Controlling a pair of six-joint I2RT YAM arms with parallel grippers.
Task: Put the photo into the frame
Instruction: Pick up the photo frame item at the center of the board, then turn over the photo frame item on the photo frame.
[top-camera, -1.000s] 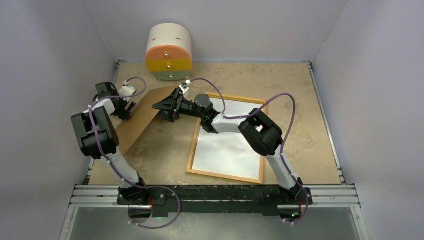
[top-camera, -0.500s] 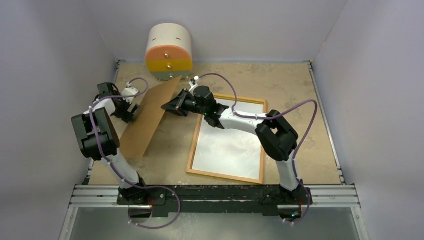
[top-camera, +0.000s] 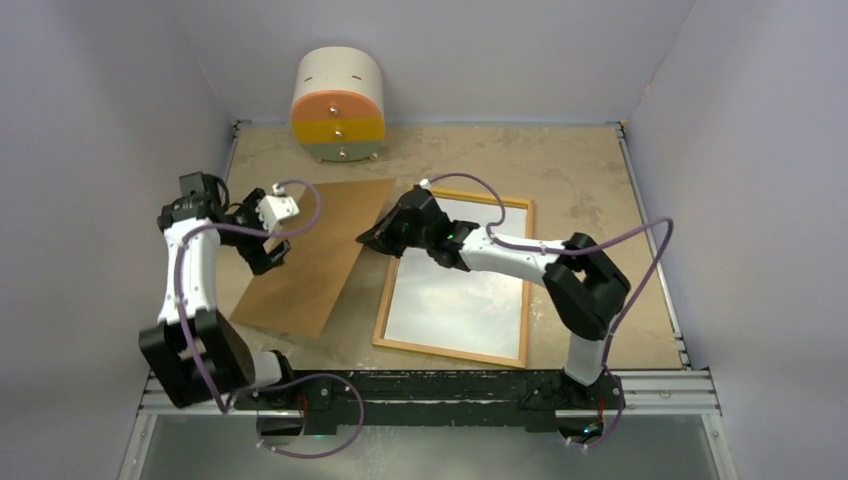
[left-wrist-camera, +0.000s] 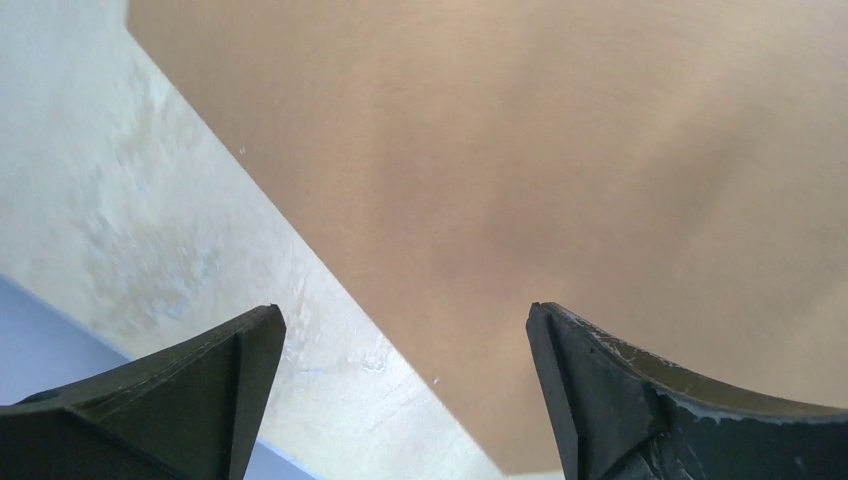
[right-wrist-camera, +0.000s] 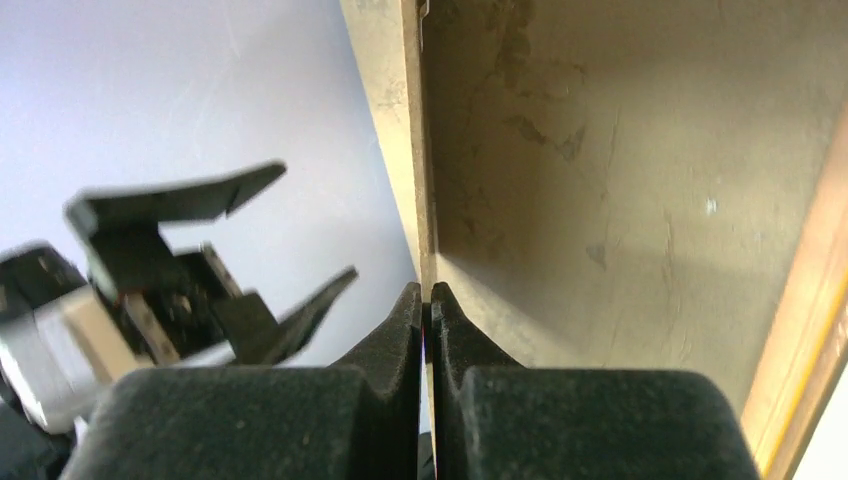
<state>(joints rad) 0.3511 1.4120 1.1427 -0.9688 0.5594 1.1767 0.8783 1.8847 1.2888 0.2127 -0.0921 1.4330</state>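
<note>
With your right gripper (right-wrist-camera: 427, 293) pinching the backing sheet (top-camera: 310, 260) and left gripper (left-wrist-camera: 402, 315) spread empty, next lay it squarely onto the frame (top-camera: 450, 353).

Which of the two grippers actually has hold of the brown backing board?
The right gripper: its fingers are pinched shut on the edge of the brown backing board. The left gripper hangs over the board with fingers wide apart, gripping nothing.

A robotics lab test cell. Plain pale walls (top-camera: 120, 80) box in a scuffed tan worktop (top-camera: 580, 170); the cabled left arm (top-camera: 190, 270) and right arm (top-camera: 515, 256) mount on an aluminium rail (top-camera: 680, 390).
</note>
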